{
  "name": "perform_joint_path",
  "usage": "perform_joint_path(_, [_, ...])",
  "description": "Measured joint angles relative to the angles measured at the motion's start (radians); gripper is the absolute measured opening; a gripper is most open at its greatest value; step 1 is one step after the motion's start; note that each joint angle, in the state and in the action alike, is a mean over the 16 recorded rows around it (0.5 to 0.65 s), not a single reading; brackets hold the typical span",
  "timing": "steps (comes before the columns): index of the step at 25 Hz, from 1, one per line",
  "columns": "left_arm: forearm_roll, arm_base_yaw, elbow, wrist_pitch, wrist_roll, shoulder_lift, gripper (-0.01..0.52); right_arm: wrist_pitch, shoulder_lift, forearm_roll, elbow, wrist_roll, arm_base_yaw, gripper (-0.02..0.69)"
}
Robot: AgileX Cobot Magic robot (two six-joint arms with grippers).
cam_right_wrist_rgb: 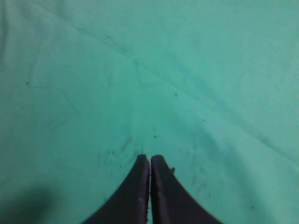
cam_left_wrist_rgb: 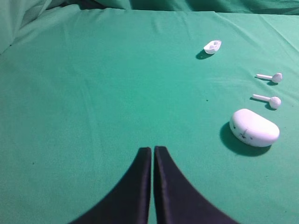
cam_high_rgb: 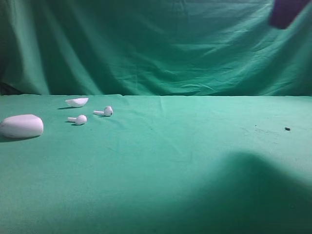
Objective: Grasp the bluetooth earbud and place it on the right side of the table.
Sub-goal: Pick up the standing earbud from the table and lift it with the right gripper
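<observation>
Exterior high view shows both earbuds [cam_high_rgb: 78, 119] lying on the left of the desk [cam_high_rgb: 185, 161], between the shell [cam_high_rgb: 77, 102] and the case [cam_high_rgb: 21, 126], so nothing is moved yet. Left pincer [cam_left_wrist_rgb: 153, 150] is closed and empty, well short of them. Right pincer [cam_right_wrist_rgb: 150, 158] is likewise closed on nothing, over bare cloth. Approach, grasp, carry and placing all remain.

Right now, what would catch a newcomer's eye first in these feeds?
A cluster of white pieces at the far left of the green table: the pebble-shaped case, two earbuds and a shallow shell behind them. Both grippers are shut and empty, over bare cloth.
</observation>
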Motion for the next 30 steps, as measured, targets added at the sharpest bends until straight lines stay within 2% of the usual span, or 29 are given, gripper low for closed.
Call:
perform_joint_path(8, [0.000,0.000,0.000,0.000,0.000,0.000,0.000,0.114,0.321,-0.064,-0.380,-0.055,0.180,0.048])
perform_joint_path(17, [0.000,0.000,0.000,0.000,0.000,0.000,0.000,0.184,0.627,-0.097,-0.743,-0.065,0.298,0.240])
perform_joint_path(24, [0.000,0.000,0.000,0.000,0.000,0.000,0.000,0.217,0.780,-0.078,-0.907,-0.036,0.332,0.372])
perform_joint_path(30, [0.000,0.000,0.000,0.000,0.000,0.000,0.000,0.215,0.840,-0.054,-0.958,-0.014,0.341,0.407])
